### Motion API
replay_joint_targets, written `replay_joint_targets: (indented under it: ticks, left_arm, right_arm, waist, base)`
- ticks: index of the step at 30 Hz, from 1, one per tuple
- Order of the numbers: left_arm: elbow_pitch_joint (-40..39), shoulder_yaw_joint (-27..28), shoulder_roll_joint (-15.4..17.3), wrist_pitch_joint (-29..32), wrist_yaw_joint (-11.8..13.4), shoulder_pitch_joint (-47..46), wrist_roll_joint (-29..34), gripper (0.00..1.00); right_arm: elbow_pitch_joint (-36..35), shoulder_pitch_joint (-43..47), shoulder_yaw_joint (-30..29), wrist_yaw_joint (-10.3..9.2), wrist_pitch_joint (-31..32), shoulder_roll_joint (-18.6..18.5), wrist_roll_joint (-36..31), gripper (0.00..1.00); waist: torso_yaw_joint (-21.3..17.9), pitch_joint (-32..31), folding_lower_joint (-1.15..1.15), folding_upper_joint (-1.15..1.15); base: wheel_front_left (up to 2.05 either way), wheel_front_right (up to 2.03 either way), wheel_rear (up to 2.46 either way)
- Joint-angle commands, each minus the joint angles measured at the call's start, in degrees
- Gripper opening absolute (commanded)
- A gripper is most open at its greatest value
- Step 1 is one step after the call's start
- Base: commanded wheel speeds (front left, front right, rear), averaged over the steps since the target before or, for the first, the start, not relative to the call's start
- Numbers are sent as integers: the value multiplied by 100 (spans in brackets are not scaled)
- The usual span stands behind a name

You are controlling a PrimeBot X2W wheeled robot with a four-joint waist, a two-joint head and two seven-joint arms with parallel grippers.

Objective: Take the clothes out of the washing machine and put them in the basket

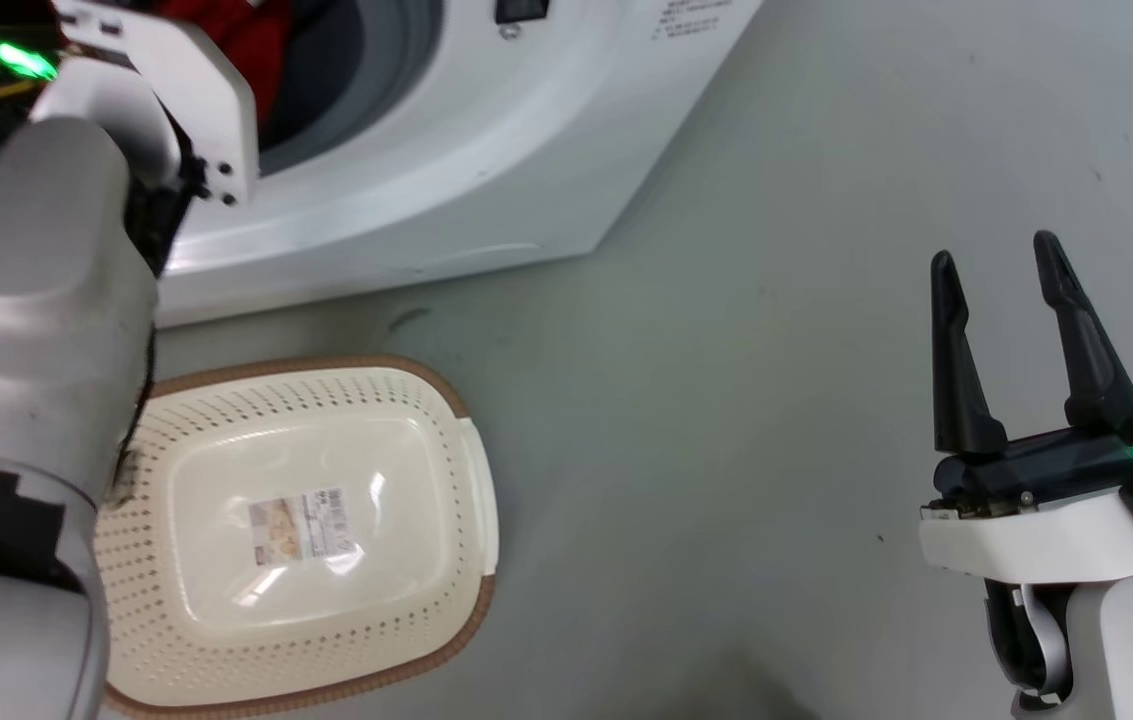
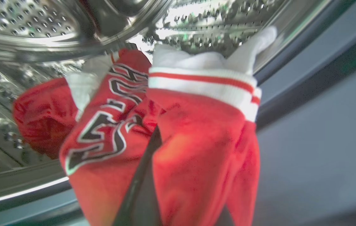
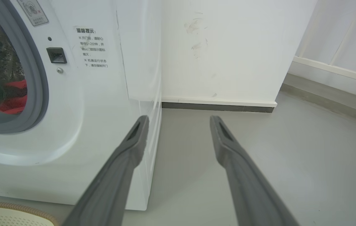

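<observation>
Left gripper (image 2: 156, 131) is clamped on the red clothes (image 2: 196, 141) inside the washing machine (image 1: 486, 150); right gripper (image 1: 994, 250) hangs wide open, empty, over the floor (image 1: 726, 400), apart from the basket (image 1: 406, 400).

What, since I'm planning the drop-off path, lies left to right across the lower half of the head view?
Left forearm → basket → bare floor → right hand, open.

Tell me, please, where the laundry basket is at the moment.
In the head view the laundry basket sits lower left on the floor, before the washing machine, partly behind the left forearm.
</observation>
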Motion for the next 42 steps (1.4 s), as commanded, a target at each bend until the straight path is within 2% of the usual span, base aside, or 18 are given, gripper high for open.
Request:
replay_joint_targets:
  ticks: [1,11,20,25,30,42]
  left_arm:
    - [-92,-88,-38,-203,-3,214,-70,0]
    - [-526,-437,-144,-1167,-4,1134,-359,0]
    - [-1167,-522,-139,-1483,47,1690,-356,0]
    - [-1909,-490,2,-1533,202,2054,-356,0]
    - [-2855,-459,288,-1450,436,2397,-332,0]
    - [-5560,-247,1064,-833,1176,3361,-406,0]
  right_arm:
    - [33,98,-28,-4,-14,3,-71,100]
    - [168,512,-27,-4,-14,3,-345,100]
    - [250,838,-29,-4,-14,3,-471,100]
    - [275,1017,-28,-4,-14,3,-498,100]
    - [307,1144,-30,-4,-14,4,-490,100]
    - [366,1366,-11,-4,-14,4,-464,100]
  waist:
    - [260,-367,0,0]
    - [702,-1267,0,0]
    - [1045,-1858,0,0]
    - [1207,-2111,0,0]
    - [1307,-2299,0,0]
    - [1439,-2623,0,0]
  base:
    - [0,0,0]
    - [0,0,0]
    - [0,0,0]
    - [0,0,0]
    - [0,0,0]
    - [0,0,0]
